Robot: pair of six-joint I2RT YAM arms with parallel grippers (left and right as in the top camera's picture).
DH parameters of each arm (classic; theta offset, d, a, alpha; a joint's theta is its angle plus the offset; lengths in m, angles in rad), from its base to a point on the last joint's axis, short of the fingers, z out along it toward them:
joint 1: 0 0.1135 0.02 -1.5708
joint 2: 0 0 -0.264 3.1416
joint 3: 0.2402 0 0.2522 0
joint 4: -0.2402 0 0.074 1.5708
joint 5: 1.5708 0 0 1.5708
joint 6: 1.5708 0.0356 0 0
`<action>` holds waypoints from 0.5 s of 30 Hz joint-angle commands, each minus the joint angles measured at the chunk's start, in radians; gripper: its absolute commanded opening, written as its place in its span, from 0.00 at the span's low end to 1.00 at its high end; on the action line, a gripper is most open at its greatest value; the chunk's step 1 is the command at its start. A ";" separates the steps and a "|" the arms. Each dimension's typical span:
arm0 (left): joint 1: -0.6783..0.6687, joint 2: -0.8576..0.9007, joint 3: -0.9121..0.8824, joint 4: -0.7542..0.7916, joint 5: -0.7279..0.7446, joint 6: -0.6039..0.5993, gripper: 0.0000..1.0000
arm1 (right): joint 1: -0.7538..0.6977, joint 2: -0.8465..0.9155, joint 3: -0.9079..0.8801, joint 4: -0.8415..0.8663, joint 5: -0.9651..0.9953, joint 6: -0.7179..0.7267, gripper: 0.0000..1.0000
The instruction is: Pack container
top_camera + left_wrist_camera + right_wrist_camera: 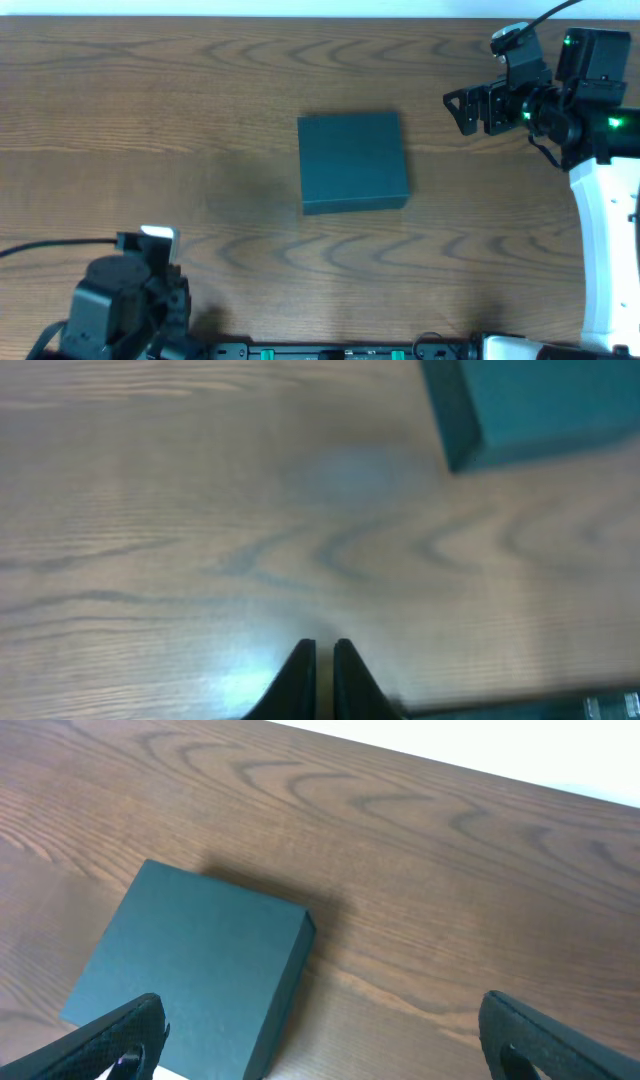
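My left jaws were closed together with nothing between them, high over the bare wooden surface (200, 510). My right jaws stood wide open and also held nothing.

From the left jaws, the container (540, 405) lay ahead and to the right, well apart, and only its near corner showed. From the right jaws it lay ahead and below, more toward the left finger than the right one, with open surface under the right finger. It sat flat on the surface with its lid down, and neither pair of jaws touched it.

I judged that the step in hand was to open the lid, since nothing can go into a closed box. To do it well, I thought the right jaws should come down to the free edge of the flap, not the hinge. Which edge that was, I could not tell from here. The box looked light, so it could slide. The closed left jaws could press on a corner to keep it in place.
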 commanded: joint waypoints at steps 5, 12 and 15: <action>0.006 0.000 -0.103 0.157 -0.127 -0.184 0.95 | 0.001 -0.007 0.003 0.001 -0.004 -0.002 0.99; 0.006 0.000 -0.122 0.167 -0.202 -0.184 0.95 | 0.001 -0.007 0.003 0.001 -0.004 -0.002 0.99; 0.006 0.000 -0.132 0.163 -0.217 -0.184 0.95 | 0.001 -0.007 0.003 0.001 -0.004 -0.002 0.99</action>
